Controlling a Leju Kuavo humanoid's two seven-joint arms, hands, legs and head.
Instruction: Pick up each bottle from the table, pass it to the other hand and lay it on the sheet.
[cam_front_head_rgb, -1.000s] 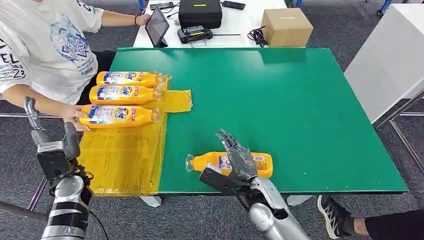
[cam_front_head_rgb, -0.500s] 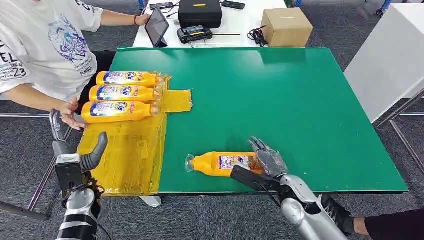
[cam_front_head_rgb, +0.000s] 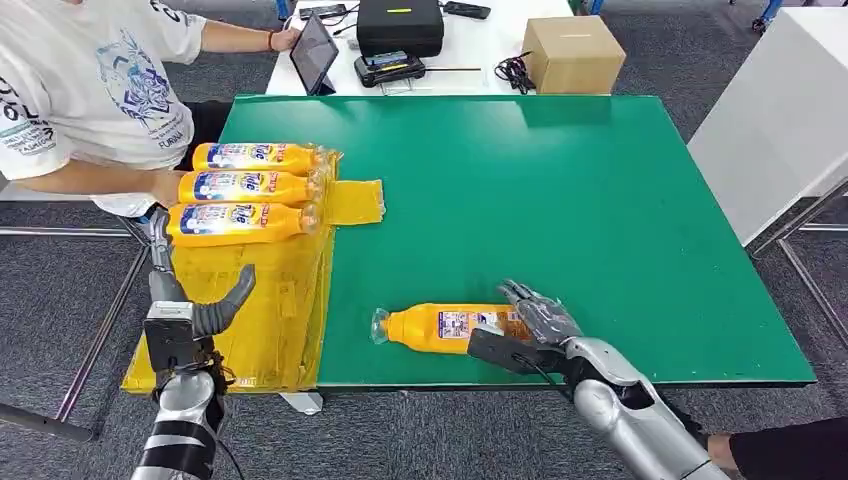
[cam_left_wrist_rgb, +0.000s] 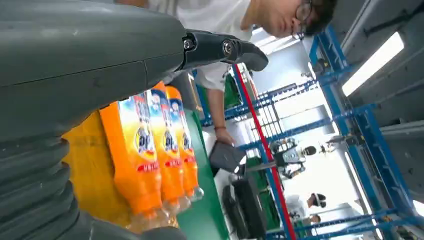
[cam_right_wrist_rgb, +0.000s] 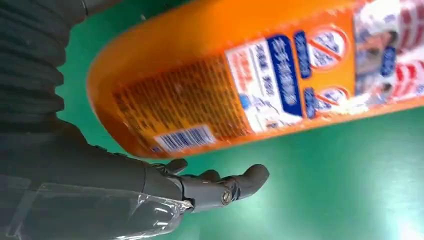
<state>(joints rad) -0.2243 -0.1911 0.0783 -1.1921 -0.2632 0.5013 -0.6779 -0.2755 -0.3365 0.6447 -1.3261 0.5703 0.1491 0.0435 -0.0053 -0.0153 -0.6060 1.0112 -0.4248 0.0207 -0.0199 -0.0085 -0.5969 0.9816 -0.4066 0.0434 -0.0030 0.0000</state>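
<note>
Orange plastic bottle (cam_front_head_rgb: 450, 326) lies on its side near the green table's (cam_front_head_rgb: 560, 200) front edge. Right hand (cam_front_head_rgb: 528, 322) rests at its base, fingers spread, not gripping. Left hand (cam_front_head_rgb: 190, 300) hovers over the yellow sheet (cam_front_head_rgb: 250, 320), fingers apart, empty.

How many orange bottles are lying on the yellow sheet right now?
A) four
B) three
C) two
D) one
B: three orange bottles lie side by side at the far end of the yellow sheet, while a fourth bottle lies on the green table by the right hand.
</note>
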